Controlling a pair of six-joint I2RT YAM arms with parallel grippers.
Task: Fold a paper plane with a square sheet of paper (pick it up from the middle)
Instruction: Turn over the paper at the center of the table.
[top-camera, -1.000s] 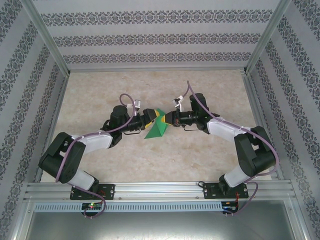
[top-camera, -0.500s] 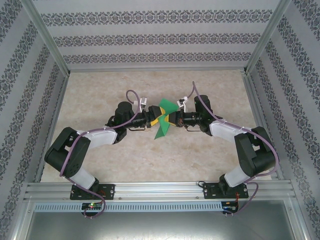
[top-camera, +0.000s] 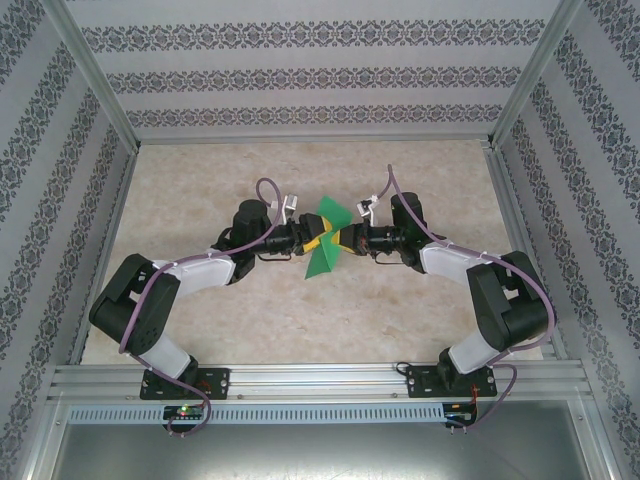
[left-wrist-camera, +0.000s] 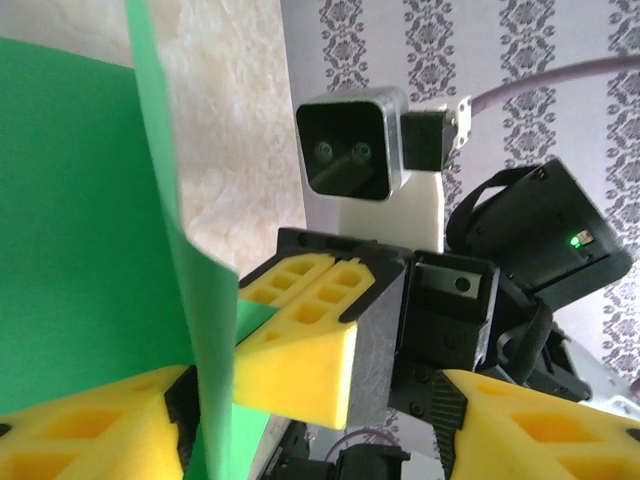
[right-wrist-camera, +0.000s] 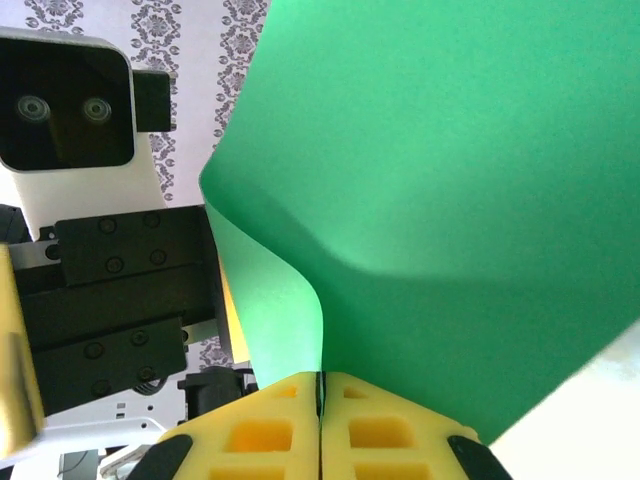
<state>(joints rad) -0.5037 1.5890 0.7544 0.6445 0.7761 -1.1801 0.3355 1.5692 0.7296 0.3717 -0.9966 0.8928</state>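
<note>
From above, the thin, bright green square sheet of paper (top-camera: 325, 245) hangs between the two arms over the middle of the beige marbled table (top-camera: 300, 330), a little nearer its far edge than its near one. The left gripper (top-camera: 308, 240) and the right gripper (top-camera: 341, 239) meet at it tip to tip. The sheet is bent, with one flap pointing toward the far edge and a larger one toward the near edge. The fingers are too small here to read, and I cannot tell whether the lower corner touches the table.

In the left wrist view, the left gripper's yellow ribbed fingers (left-wrist-camera: 80, 430) stand well apart at the bottom, both cut off by the frame. The sheet runs edge-on down between them, just beside the left-hand one; contact there is unclear. The right gripper's yellow tips press in from the right, partly hidden behind the sheet, below a silver-faced wrist camera (left-wrist-camera: 350, 140).

In the right wrist view, the right gripper's two yellow pads (right-wrist-camera: 260, 435) are pressed together with the sheet pinched in the seam. The sheet curls up from there and hides most of what lies beyond. The left gripper's black body at the left is cut off.
</note>
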